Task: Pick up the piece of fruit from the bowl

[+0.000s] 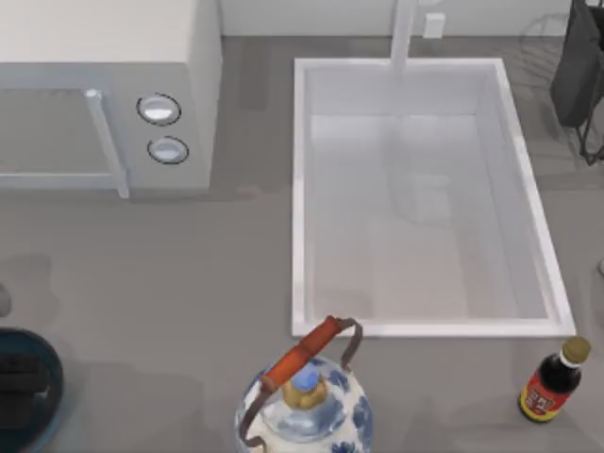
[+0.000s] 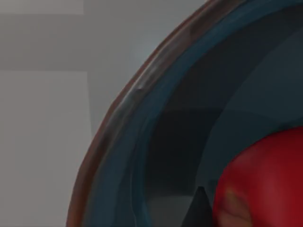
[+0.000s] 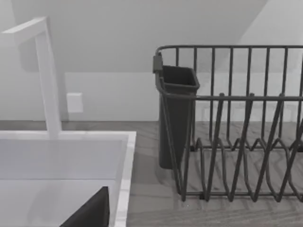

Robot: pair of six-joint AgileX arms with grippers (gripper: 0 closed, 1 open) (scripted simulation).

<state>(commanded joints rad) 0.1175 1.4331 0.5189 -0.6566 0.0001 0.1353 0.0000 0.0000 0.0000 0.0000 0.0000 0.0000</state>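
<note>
Far left, at the table's near corner — the bowl is sitting half out of the top view, its dark rim curving around a dark block inside it, presumably the left gripper; finger state cannot be told. In the left wrist view the bowl is looming very close, and the piece of fruit is lying inside it, glossy red. Moving right: microwave, patterned teapot, white sink, sauce bottle. Far right — a dish rack is standing beside the sink in the right wrist view.
</note>
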